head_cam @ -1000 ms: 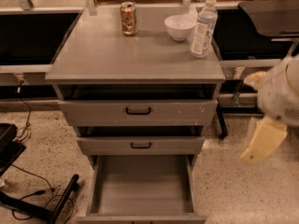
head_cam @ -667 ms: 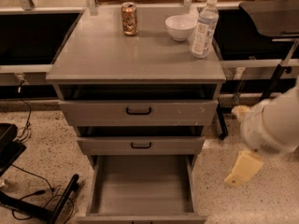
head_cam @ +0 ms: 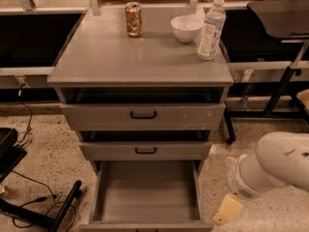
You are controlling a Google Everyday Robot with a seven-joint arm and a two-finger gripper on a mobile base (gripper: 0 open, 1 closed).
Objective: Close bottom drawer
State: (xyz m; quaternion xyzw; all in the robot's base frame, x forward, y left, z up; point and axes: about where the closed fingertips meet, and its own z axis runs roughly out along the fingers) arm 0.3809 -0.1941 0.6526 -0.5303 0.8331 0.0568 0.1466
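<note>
The grey cabinet (head_cam: 140, 57) has three drawers. The bottom drawer (head_cam: 147, 192) is pulled far out toward me; its plain grey box is empty, and its front (head_cam: 145, 225) lies at the lower edge of the view with the handle out of sight. The middle drawer (head_cam: 145, 150) and the top drawer (head_cam: 143, 116) stand slightly out and show black bar handles. My white arm (head_cam: 275, 170) comes in from the lower right. My gripper (head_cam: 228, 210), with a beige tip, hangs low over the floor just right of the bottom drawer's front corner and does not touch it.
On the cabinet top stand a drink can (head_cam: 133, 19), a white bowl (head_cam: 186, 28) and a water bottle (head_cam: 211, 28). Black cables and a black stand (head_cam: 58, 211) lie on the floor at left. A black table leg (head_cam: 280, 88) stands at right.
My arm has swung down and to the left, bringing the gripper lower and closer to the right side of the open bottom drawer. The drawers have not moved.
</note>
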